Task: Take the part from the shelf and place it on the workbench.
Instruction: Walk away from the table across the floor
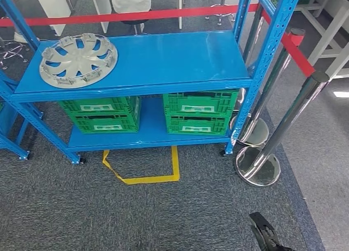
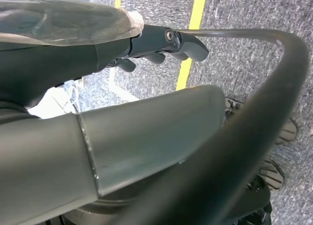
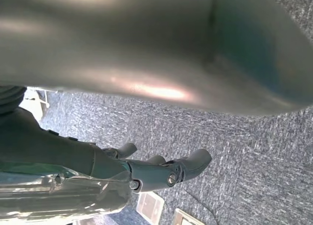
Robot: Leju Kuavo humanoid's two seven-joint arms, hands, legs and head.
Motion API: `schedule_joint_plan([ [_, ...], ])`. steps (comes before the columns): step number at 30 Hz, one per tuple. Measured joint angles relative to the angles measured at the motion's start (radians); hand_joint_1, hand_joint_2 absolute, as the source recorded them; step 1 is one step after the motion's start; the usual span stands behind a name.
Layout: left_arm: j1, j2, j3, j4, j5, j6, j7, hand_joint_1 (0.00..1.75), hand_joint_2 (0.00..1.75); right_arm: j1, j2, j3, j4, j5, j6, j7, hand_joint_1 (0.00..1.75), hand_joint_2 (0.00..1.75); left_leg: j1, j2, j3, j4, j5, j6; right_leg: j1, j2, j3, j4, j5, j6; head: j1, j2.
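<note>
Here the right hand (image 1: 263, 233) is cut off at the head view's lower edge; both it and the left hand (image 2: 162, 41) hang over carpet, fingers extended, holding nothing. The silver part (image 1: 78, 59) lies on the blue shelf (image 1: 164, 60) top's left end, well apart from both.

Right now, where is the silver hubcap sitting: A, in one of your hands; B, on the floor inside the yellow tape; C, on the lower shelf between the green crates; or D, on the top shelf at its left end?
D: the head view shows the hubcap lying flat on the left end of the blue rack's top shelf, above the green crates.
</note>
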Motion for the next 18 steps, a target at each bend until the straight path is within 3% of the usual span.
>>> schedule_joint_plan([
  [12,0.000,0.000,0.000,0.000,0.004,0.005,-0.003,0.00,0.00,0.000,0.000,0.010,0.000,0.005,0.006,-0.001,0.00,0.00,0.000,0.000,0.000,0.000,0.000,-0.001,0.000,0.000,0.001,-0.002,0.001,-0.001,0.000,0.000],
  [16,0.000,0.000,0.000,0.000,-0.005,0.002,-0.011,0.00,0.00,0.000,0.000,0.012,0.000,-0.002,0.011,-0.010,0.00,1.75,0.000,0.000,0.000,0.000,0.000,-0.001,0.000,0.000,0.001,-0.003,0.001,-0.001,0.000,0.000],
  [18,0.000,0.000,0.000,0.000,-0.008,-0.001,-0.011,0.00,0.00,0.000,0.000,0.012,0.000,-0.006,0.012,-0.016,0.00,0.87,0.000,0.000,0.000,0.000,0.000,-0.001,0.000,0.000,0.001,-0.003,0.001,-0.001,0.000,0.000],
])
